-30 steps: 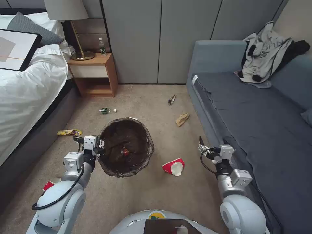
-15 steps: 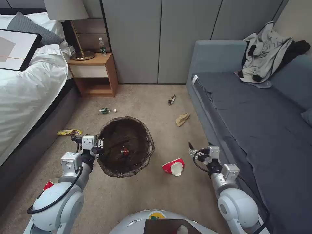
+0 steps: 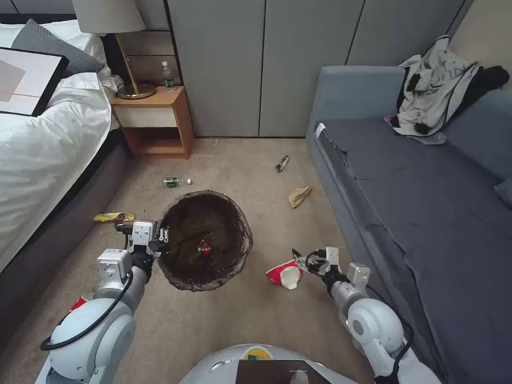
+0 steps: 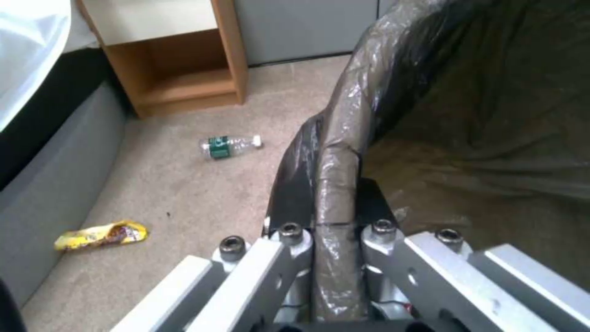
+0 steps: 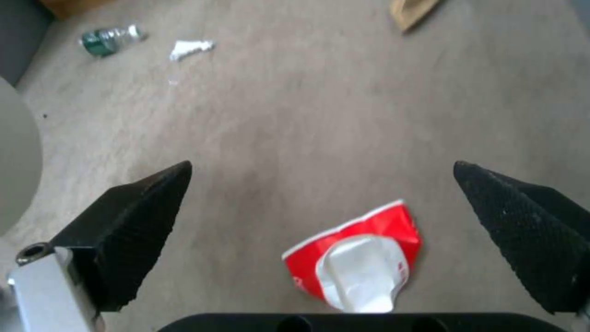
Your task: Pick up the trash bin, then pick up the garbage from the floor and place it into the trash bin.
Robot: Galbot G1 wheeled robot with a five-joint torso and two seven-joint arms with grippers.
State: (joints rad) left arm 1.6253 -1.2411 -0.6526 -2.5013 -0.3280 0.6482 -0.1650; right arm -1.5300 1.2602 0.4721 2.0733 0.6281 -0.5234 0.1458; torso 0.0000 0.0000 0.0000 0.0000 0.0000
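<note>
My left gripper (image 3: 161, 240) is shut on the near-left rim of the trash bin (image 3: 242, 250), lined with a dark bag and held off the floor (image 3: 240, 320). In the left wrist view its fingers (image 4: 289, 240) clamp the bag-covered rim (image 4: 344, 138). A small red piece (image 3: 205, 248) lies inside. My right gripper (image 3: 300, 260) is open, just right of and above a crushed red-and-white cup (image 3: 284, 274). The right wrist view has the cup (image 5: 356, 258) low between the spread fingertips (image 5: 147, 203). Other garbage: a lying bottle (image 3: 176, 182), yellow wrapper (image 3: 113, 217), brown paper (image 3: 299, 196), dark wrapper (image 3: 281, 162), white tissue (image 5: 191, 46).
A bed (image 3: 42, 138) runs along the left, with a wooden nightstand (image 3: 154, 120) beside it holding a lamp and an upright bottle (image 3: 168, 76). A blue sofa (image 3: 416, 186) with clothes on it lines the right. Another red scrap (image 3: 79, 303) lies by my left arm.
My right arm has swung left and down from beside the sofa to the crushed cup, gripper still open. The left arm and the bin have barely moved.
</note>
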